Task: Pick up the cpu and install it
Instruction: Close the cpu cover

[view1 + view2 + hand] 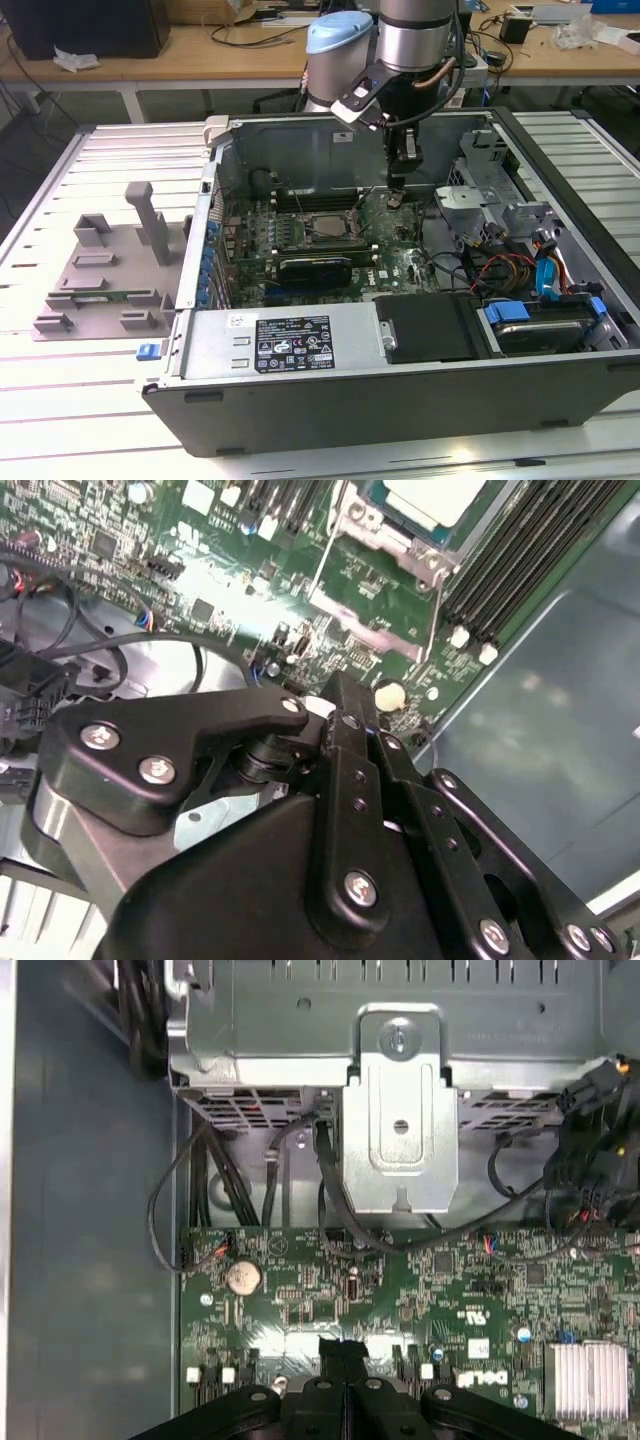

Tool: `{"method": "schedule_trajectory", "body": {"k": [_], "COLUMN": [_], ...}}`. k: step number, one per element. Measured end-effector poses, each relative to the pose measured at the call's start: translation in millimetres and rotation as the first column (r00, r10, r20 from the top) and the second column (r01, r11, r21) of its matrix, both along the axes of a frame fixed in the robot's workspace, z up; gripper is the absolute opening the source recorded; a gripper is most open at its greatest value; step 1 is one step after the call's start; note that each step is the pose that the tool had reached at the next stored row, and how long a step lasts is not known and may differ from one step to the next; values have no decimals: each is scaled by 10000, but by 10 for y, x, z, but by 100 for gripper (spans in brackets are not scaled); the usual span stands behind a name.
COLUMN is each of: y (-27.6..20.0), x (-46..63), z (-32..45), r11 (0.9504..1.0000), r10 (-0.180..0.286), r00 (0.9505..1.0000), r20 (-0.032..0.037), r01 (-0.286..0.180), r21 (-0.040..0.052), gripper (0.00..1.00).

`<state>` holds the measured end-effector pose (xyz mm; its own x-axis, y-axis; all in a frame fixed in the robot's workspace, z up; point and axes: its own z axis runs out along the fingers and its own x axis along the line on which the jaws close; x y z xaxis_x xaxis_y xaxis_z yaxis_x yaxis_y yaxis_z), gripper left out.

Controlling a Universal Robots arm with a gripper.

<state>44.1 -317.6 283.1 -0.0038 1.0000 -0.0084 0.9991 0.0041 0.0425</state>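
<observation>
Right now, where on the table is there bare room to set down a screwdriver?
Bare table slats lie between the grey fixture tray and the near edge, at the exterior view's lower left, and also beyond the tray. Inside the computer case it is crowded: cables, and the hand over the motherboard.

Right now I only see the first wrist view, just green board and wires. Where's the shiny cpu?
Observer: In the second wrist view the cpu lies in the socket frame, apart from the gripper.
Operator: Is the gripper inside the computer?
Observer: Yes, in the exterior view it reaches into the open case, on the exterior view's right of the socket frame.
Operator: Anything beside the case?
Observer: A grey fixture tray, on the exterior view's left.
</observation>
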Motion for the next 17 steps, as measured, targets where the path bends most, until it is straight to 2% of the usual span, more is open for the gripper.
{"method": "schedule_trajectory", "body": {"k": [3,12,16,17], "y": [0,0,0,0], "x": [0,0,0,0], "z": [-12,-210,-275,-293], "r11": [10000,10000,9999,9999], "r10": [-2,-1,-1,-2], "r00": [10000,10000,10000,10000], "r20": [1,0,0,1], "r01": [2,1,1,2], "r21": [5,18,156,164], "gripper": [11,11,11,11]}}
